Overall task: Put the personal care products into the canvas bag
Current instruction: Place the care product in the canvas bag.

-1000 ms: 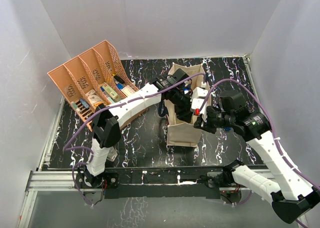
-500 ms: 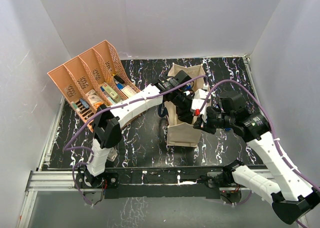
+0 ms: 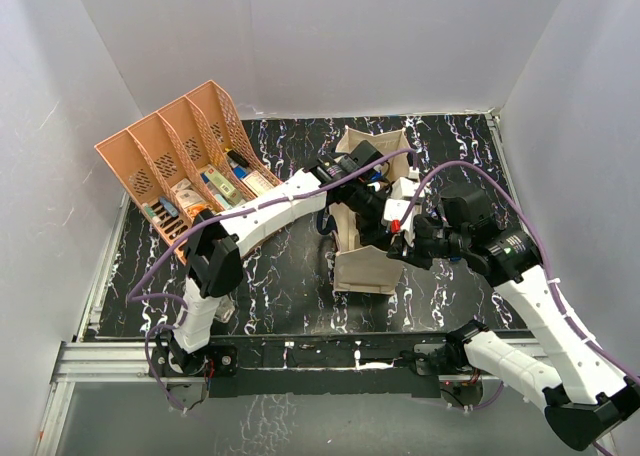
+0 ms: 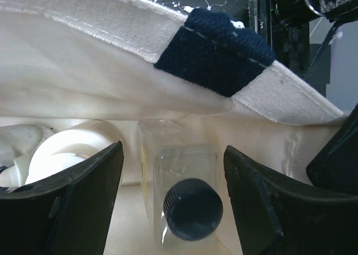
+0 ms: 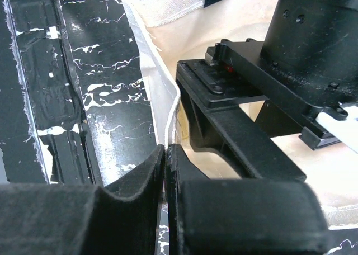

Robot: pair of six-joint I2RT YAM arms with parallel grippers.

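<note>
The canvas bag [image 3: 362, 268] stands mid-table, cream with a navy handle [image 4: 215, 53]. My left gripper [image 3: 374, 212] reaches down into its mouth. In the left wrist view it [image 4: 173, 207] is open, and a clear bottle [image 4: 178, 165] with a dark cap [image 4: 193, 208] lies between the fingers [image 4: 75, 202] with a gap on each side. A white-capped bottle [image 4: 64, 154] lies beside it in the bag. My right gripper [image 3: 401, 244] is shut on the bag's near right rim [image 5: 159, 93], its jaws [image 5: 166, 154] pinching the canvas wall.
The orange perforated tray [image 3: 150, 151] stands at the back left with small packets and boxes in it. The left arm's body [image 5: 251, 132] fills the bag mouth in the right wrist view. White walls close in the black marbled table [image 3: 270, 276].
The left gripper has shifted slightly inside the bag mouth. The bag's top has kept about the same width. The right gripper keeps its hold on the rim.
</note>
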